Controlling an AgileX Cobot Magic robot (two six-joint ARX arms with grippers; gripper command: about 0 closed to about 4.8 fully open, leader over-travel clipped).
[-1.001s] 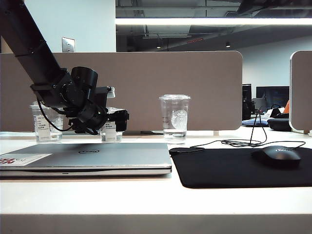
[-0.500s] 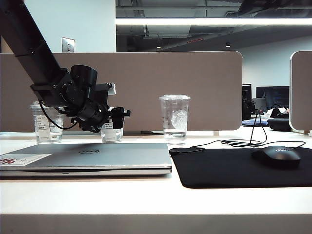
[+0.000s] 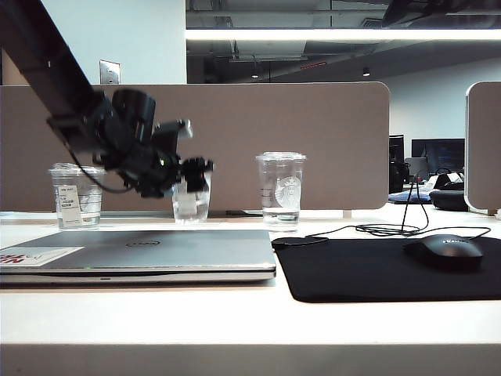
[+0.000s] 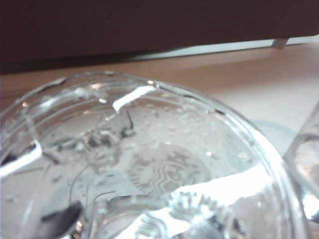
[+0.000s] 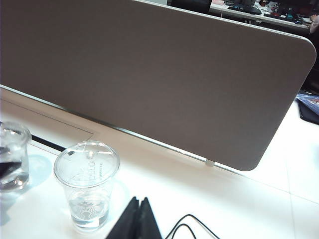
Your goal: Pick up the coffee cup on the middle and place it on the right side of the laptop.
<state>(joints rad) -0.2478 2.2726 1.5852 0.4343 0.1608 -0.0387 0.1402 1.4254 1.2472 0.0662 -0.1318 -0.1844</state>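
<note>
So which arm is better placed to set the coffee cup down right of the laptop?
Left. The left gripper holds the coffee cup clear of the desk behind the laptop. The right gripper hangs shut and empty high above the desk.

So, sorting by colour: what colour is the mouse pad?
Black mouse pad, clearest in the exterior view.

The coffee cup is clear glossy plastic; seen close, its domed lid glints and appears beaded with droplets, though glare blurs it. The left hand is matt black plastic. The laptop has a brushed silver-grey metal look. The mouse pad is matt black cloth, and the table is smooth pale laminate.
</note>
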